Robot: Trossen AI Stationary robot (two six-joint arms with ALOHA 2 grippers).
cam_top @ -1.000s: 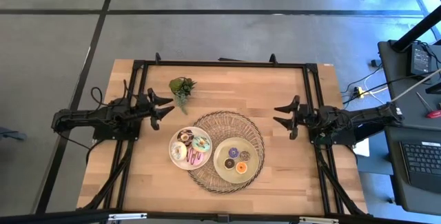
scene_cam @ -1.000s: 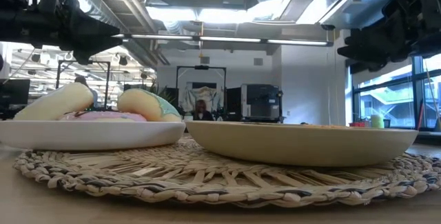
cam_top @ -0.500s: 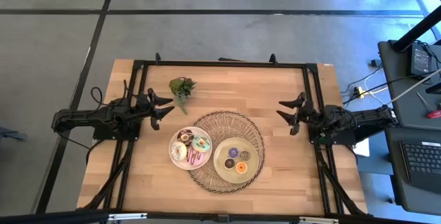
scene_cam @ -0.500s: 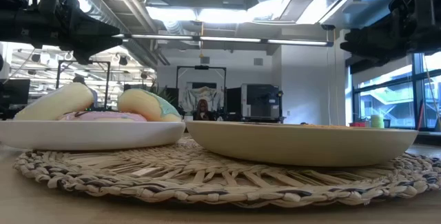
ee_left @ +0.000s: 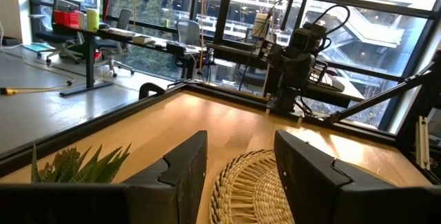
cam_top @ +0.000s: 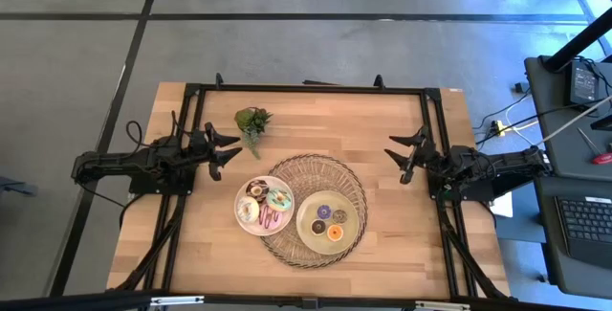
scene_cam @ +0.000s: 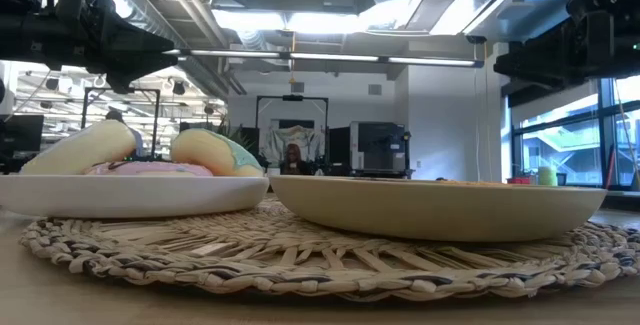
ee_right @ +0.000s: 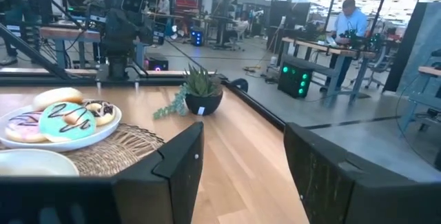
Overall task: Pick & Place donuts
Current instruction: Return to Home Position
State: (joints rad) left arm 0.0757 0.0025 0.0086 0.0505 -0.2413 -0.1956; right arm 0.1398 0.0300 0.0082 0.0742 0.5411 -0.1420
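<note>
Several donuts (cam_top: 265,206) lie on a white plate (cam_top: 239,194), among them a mint green one (ee_right: 65,122), a pink one and a cream one (scene_cam: 85,149). More donuts (cam_top: 329,222) lie on a pale-green plate (cam_top: 353,217), including purple, brown and orange ones. Both plates rest on a round woven mat (cam_top: 316,172). My left gripper (cam_top: 236,150) hangs open left of the mat, above the table, and holds nothing (ee_left: 241,165). My right gripper (cam_top: 397,157) is open right of the mat, also holding nothing (ee_right: 241,162).
A small green plant in a dark pot (cam_top: 252,121) stands at the far left of the table, close to my left gripper. A black frame (cam_top: 306,88) runs around the table's edges. Bare wood lies on the far side of the mat and to its right.
My right gripper has drawn back a little toward the table's right edge and stays open. The donuts and plates have not moved.
</note>
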